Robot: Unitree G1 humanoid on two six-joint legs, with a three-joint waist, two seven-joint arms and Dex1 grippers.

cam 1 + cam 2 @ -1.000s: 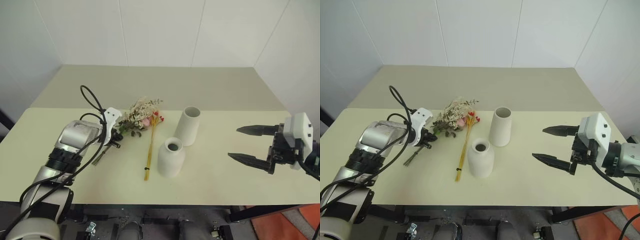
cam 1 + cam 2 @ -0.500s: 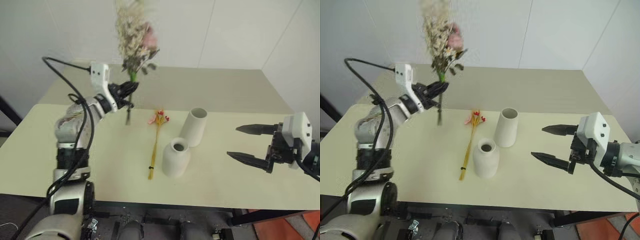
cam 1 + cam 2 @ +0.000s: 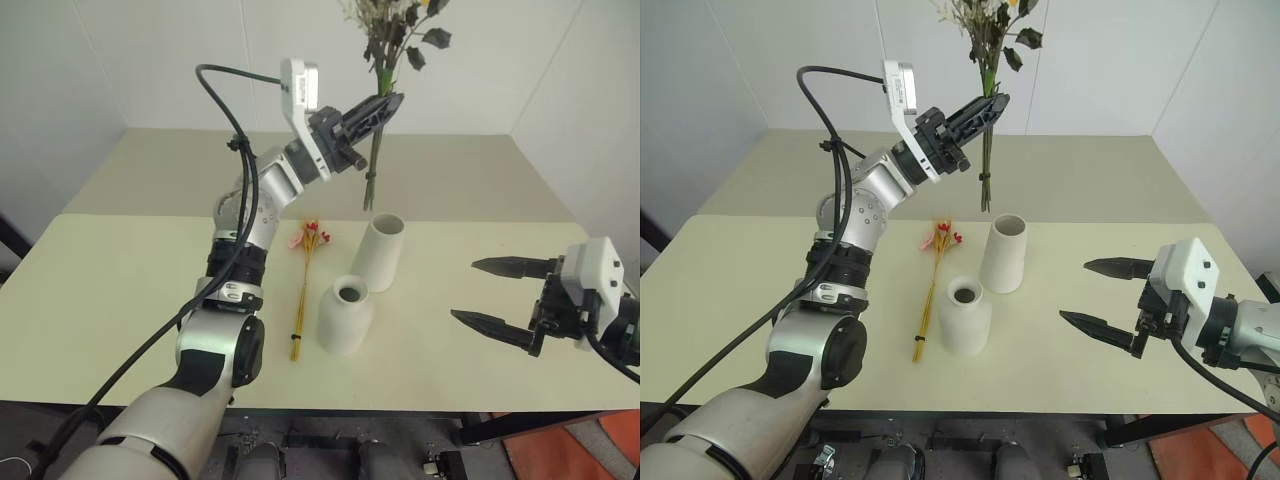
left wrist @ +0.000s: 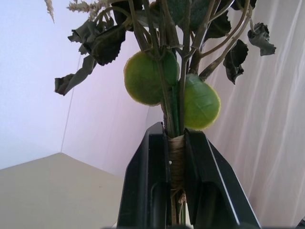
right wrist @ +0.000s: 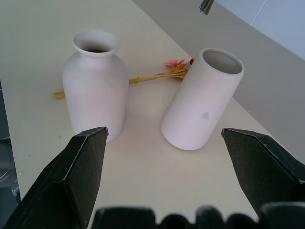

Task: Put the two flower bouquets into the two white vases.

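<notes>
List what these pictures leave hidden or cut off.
- Bushy bouquet: its blooms run off the top edge of both head views.
- Insides of the tall vase and short vase: the rims hide their depths.
- Bouquet stems' lower ends: in the left wrist view, the left pincer shut on them covers them.

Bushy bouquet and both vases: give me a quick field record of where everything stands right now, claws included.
bushy bouquet: held upright in the air, stem ends hanging above the tall vase
left claw: shut on the bouquet's tied stems
tall vase: upright on the table, mouth empty
short vase: upright, in front of the tall vase, empty
slim bundle: lying flat on the table beside the vases, on their left
right claw: open, empty, hovering to the right of the vases
</notes>
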